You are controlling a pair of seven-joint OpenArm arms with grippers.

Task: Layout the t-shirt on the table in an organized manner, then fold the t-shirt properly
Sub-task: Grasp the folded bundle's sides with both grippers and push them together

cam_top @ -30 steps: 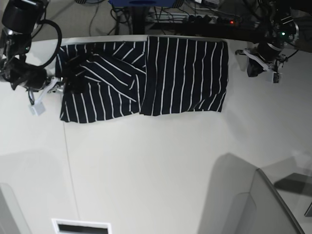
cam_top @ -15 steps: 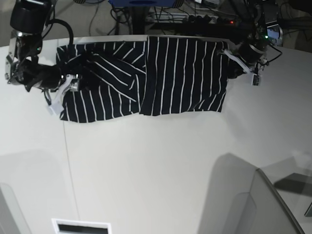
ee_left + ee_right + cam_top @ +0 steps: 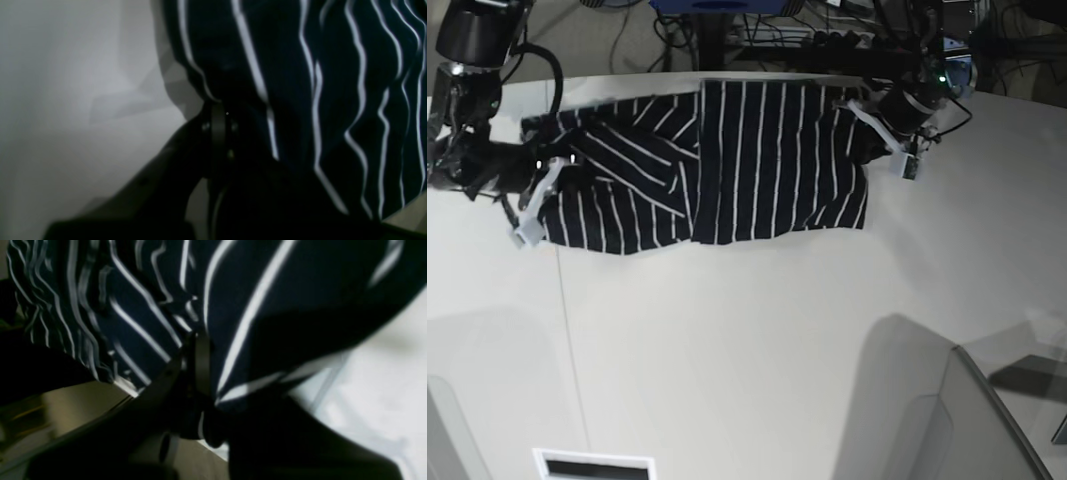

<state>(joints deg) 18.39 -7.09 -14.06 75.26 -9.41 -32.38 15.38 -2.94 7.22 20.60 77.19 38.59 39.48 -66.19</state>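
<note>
Right gripper has jaws clamped on the shirt (image 3: 727, 160), left is shut empty against its edge; one fold made, more remain.

Tangled cables (image 3: 827, 35) beyond far edge.

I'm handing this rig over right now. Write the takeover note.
Left gripper: jaws shut empty, pushing against the t-shirt at one end.
Right gripper: jaws shut on the t-shirt at the other end.
T-shirt: lying along the far side of the table, partly folded over itself, fabric bunched at the right gripper.
Done: one end gripped.
Left: lay it out flat, then fold it properly.
</note>
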